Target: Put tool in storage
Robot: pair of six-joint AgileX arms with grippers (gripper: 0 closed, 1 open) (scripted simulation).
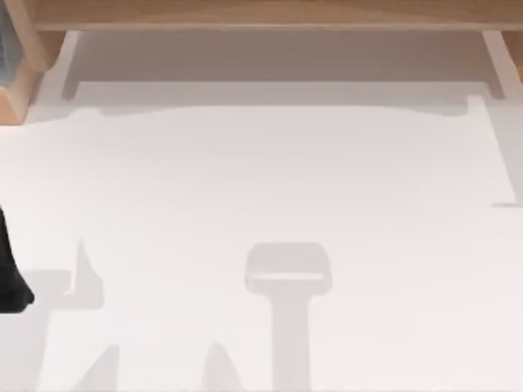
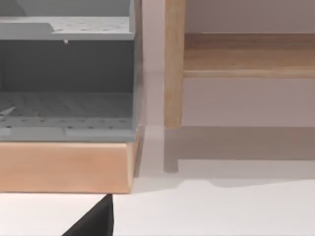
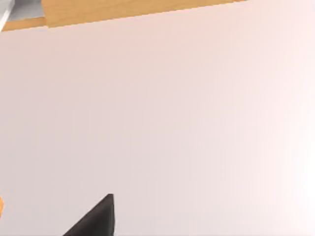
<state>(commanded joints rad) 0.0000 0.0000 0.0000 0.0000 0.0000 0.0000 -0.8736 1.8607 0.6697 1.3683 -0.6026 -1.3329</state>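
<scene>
left pincer (image 1: 12, 282), state impossible to tell, at the white table's (image 1: 270, 180) left edge near grey shelving (image 2: 66, 78).

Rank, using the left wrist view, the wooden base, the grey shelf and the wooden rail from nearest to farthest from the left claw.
1. The wooden base, on the table just ahead of the left claw.
2. The grey shelf, resting on that base, set back.
3. The wooden rail, at the table's far edge.
</scene>
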